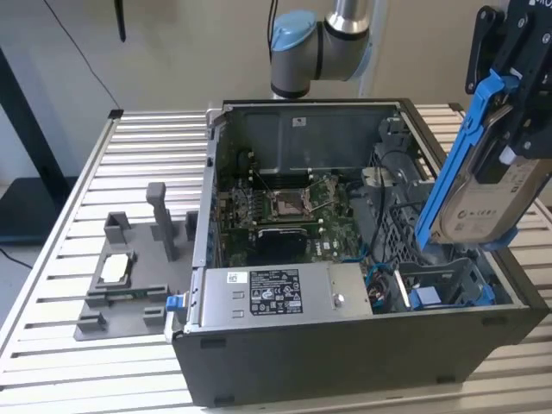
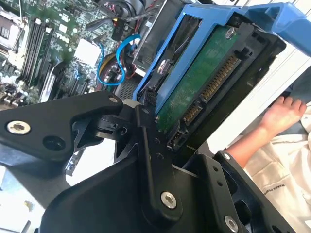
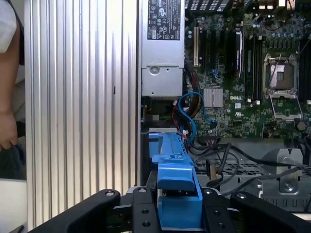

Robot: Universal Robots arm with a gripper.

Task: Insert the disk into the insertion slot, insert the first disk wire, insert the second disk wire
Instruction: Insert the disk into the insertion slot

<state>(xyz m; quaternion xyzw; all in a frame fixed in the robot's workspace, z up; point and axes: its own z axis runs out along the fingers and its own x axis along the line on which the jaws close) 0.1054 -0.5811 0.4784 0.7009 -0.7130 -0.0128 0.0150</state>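
Now, hand (image 1: pixel 515 103) shut tight on disk (image 1: pixel 487 203), gripping top end of its blue frame (image 1: pixel 457 155). Disk hangs down from hand, tilted steeply, low end just over insertion slot (image 1: pixel 448 278) in corner of computer case (image 1: pixel 345 349) (not inside yet, we think). We guess tilt is there to line disk up with slot mouth. In second wrist view, plug end (image 2: pixel 214 82) of disk sits close by hand, so plugs face outward. Case rests on ribbed desk (image 1: pixel 147 138).
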